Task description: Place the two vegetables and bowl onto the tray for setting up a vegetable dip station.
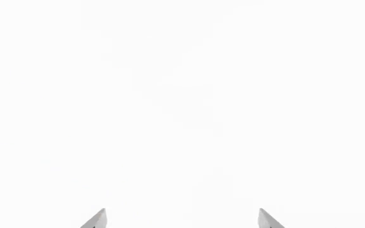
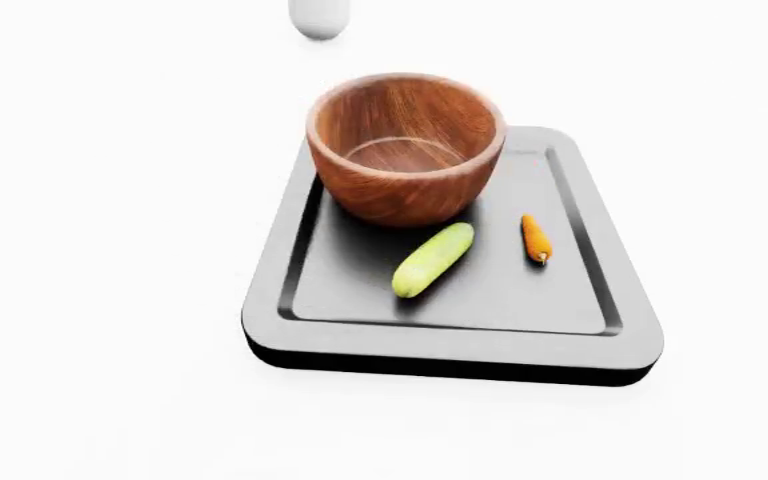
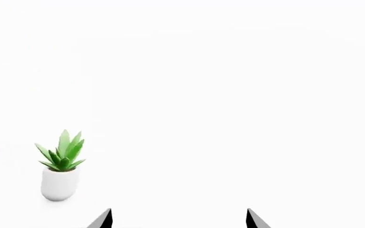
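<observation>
The grey tray (image 2: 584, 330) lies in the middle of the head view. On its far left part stands the reddish-brown wooden bowl (image 2: 407, 148). The pale yellow-green cucumber (image 2: 432, 260) lies on the tray floor in front of the bowl, and the small orange carrot (image 2: 535, 240) lies to its right. No arm shows in the head view. My left gripper (image 1: 182, 219) is open over plain white, only its two fingertips showing. My right gripper (image 3: 178, 219) is open too, with nothing between its fingertips.
A white rounded pot (image 2: 319, 18) stands behind the bowl at the head view's top edge. The right wrist view shows a white pot with a green plant (image 3: 61, 166) on the white surface.
</observation>
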{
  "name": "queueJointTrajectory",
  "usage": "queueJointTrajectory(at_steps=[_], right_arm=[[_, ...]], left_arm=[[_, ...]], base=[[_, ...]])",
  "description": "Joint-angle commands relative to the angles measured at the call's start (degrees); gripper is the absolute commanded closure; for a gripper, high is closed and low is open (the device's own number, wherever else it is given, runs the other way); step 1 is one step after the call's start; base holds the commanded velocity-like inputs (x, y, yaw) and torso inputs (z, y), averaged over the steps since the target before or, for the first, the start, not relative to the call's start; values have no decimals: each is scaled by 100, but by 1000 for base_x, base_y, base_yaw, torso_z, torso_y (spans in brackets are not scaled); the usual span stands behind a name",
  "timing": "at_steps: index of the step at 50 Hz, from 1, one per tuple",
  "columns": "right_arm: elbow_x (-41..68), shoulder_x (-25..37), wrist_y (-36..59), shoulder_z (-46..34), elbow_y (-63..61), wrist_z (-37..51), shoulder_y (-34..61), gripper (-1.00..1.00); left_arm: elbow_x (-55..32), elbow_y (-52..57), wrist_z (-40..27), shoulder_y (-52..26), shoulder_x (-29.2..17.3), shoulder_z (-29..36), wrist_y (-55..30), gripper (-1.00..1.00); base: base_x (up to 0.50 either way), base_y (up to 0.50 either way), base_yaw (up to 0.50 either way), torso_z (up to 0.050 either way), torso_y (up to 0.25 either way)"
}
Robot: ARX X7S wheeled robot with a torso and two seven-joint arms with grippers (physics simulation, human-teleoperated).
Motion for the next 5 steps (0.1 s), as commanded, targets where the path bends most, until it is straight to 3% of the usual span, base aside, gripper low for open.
queueJointTrajectory(at_steps=[1, 5], right_arm=[[-113, -482, 517, 82, -4, 53, 1045, -100], [-210, -841, 986, 501, 41, 133, 1230, -100]], left_arm=[[87, 360, -370, -26, -314, -1185, -739, -100], [71, 340, -431, 33, -214, -1372, -878, -100]], base=[[0, 0, 0, 0, 0], [0, 0, 0, 0, 0]])
